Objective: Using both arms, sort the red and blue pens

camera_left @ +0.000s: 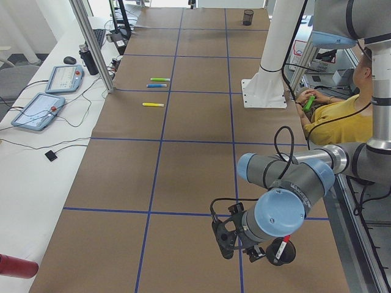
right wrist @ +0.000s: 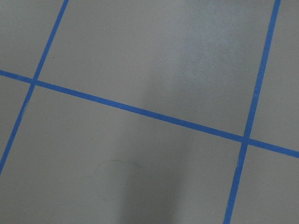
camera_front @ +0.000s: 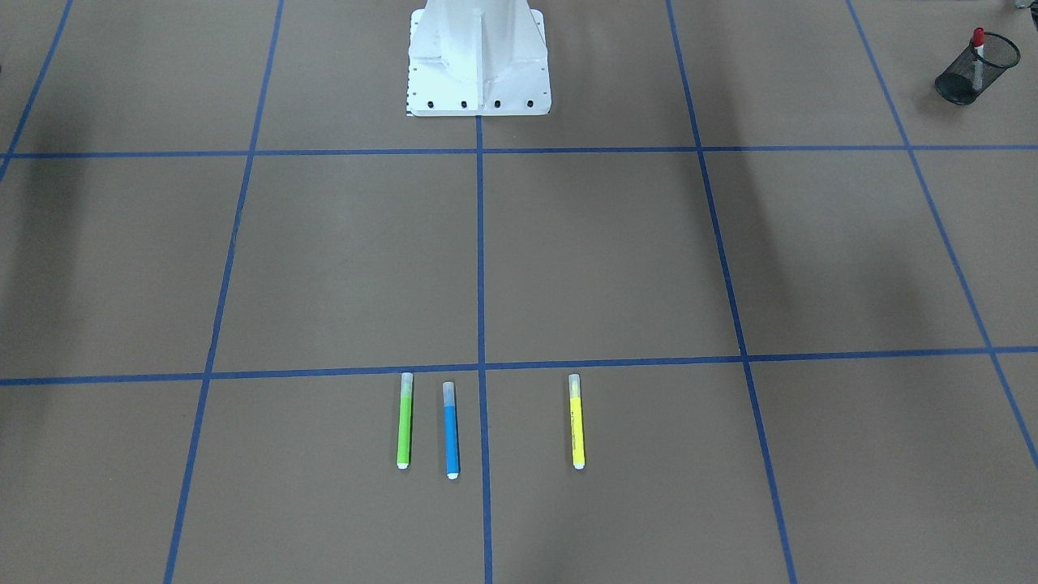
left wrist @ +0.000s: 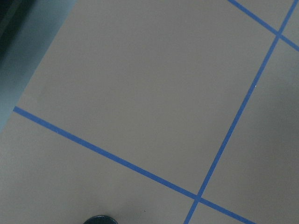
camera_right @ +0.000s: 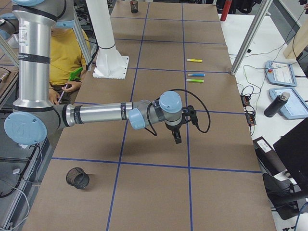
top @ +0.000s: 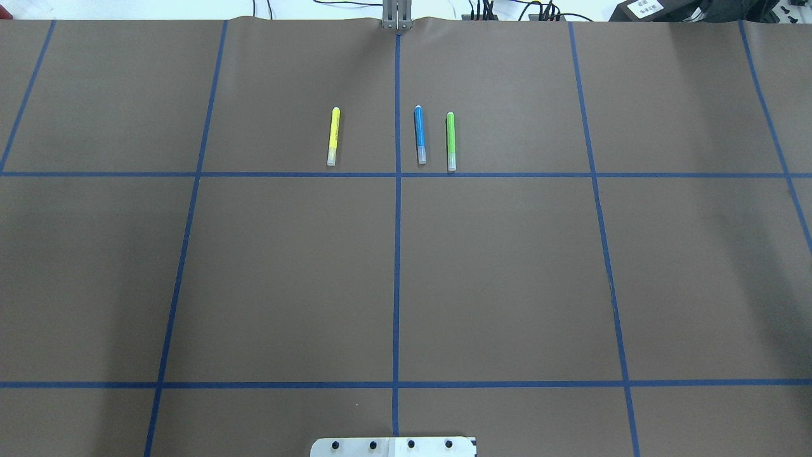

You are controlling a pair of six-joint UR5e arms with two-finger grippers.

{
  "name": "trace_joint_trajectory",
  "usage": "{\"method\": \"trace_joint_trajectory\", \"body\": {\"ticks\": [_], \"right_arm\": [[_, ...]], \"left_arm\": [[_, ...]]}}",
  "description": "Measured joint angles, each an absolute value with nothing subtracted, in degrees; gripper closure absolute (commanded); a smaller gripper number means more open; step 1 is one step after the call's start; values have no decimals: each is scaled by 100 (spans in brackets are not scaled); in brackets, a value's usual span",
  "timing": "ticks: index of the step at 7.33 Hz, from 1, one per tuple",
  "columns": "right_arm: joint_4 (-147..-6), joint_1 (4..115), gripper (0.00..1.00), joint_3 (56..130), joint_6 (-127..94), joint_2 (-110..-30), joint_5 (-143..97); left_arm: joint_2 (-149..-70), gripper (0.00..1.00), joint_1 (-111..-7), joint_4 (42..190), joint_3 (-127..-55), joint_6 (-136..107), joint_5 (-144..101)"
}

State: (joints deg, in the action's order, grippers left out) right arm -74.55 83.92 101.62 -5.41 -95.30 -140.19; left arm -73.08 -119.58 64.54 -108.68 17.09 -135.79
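The blue pen (camera_front: 451, 430) lies on the brown table between a green and a yellow marker, and also shows as the blue pen (top: 420, 134) from overhead. The red pen (camera_front: 979, 47) stands inside a black mesh cup (camera_front: 975, 69) at the robot's left end. In the exterior left view my left gripper (camera_left: 235, 243) hangs just beside that cup (camera_left: 283, 251), with the red pen (camera_left: 280, 249) in it. My right gripper (camera_right: 177, 136) hovers high over bare table, well short of the pens. I cannot tell whether either gripper is open or shut.
A green marker (camera_front: 405, 420) and a yellow marker (camera_front: 576, 422) flank the blue pen. A second mesh cup (camera_right: 78, 178) sits at the robot's right end. The white robot base (camera_front: 478, 57) stands mid-table. A person in a yellow shirt (camera_left: 336, 119) sits behind the base.
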Motion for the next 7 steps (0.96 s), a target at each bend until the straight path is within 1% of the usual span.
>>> {"method": "trace_joint_trajectory", "body": {"ticks": [2,3,5,7], "right_arm": [[-7453,8319,0,10163,-778,-9505,-14030],[-7455,8247,0,10173,-1004,-9453,-14031],[-7461,8017,0,10193,-1542,-9272,-14022],[-7462,7498,0,10238,-2704,-8789,-13955]], "left_arm": [[-7392,0,-10937,7296,-11096,936,-13578],[-7515,0,-10343,7679,-11113,619,-13507],[-7915,0,-9345,7968,-11043,284,-13266],[-8146,0,-9028,8017,-10988,105,-13271]]}}
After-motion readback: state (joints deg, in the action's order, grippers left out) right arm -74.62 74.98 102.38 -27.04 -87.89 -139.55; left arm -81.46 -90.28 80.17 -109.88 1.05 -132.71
